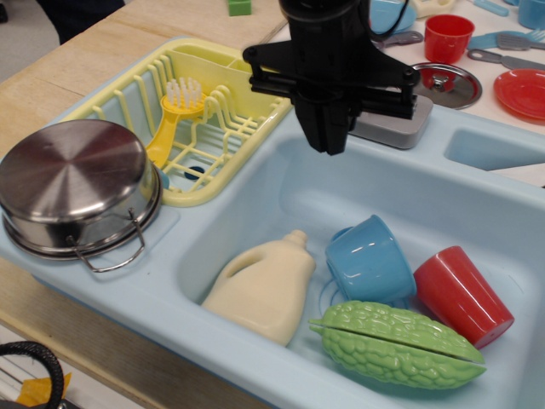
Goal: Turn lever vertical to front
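The lever's rectangular grey base [393, 126] sits on the sink's back rim. Its post is hidden behind my black gripper [328, 143]. The gripper hangs in front of and left of the base, over the back edge of the basin. Its fingers [317, 119] stand close together with no gap showing, and nothing shows between them.
The light blue sink [255, 183] holds a cream bottle [264, 290], a blue cup [368, 260], a red cup [464, 294] and a green gourd [396, 341]. A yellow rack [255, 85] with a dish brush [174, 115] and a steel pot [77, 183] stand at the left. Red dishes [524, 89] and a lid [443, 81] lie behind.
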Action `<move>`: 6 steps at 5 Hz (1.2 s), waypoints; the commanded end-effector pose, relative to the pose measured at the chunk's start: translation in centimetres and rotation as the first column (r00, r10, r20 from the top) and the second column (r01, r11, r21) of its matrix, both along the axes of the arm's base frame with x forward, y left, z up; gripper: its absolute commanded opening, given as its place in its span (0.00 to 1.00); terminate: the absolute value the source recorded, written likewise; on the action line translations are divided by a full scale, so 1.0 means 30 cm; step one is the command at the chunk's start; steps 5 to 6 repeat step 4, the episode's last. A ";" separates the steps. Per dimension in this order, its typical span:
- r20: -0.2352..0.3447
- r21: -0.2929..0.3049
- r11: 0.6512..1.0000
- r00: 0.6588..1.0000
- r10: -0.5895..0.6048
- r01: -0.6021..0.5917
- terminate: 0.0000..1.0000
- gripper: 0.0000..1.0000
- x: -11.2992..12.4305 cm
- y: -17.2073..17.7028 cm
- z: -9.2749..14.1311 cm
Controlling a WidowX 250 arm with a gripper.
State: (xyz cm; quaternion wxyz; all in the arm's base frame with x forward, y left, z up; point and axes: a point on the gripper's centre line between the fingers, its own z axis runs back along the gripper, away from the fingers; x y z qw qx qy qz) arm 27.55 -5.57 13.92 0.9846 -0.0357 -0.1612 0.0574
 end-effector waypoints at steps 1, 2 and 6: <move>0.044 -0.027 0.999 0.999 0.024 -0.023 0.00 0.00 -0.012 0.014 0.024; 0.024 -0.043 0.998 0.999 0.042 -0.041 0.00 0.00 -0.020 0.017 0.019; -0.057 -0.069 0.993 0.994 0.091 -0.095 1.00 1.00 -0.034 0.014 0.025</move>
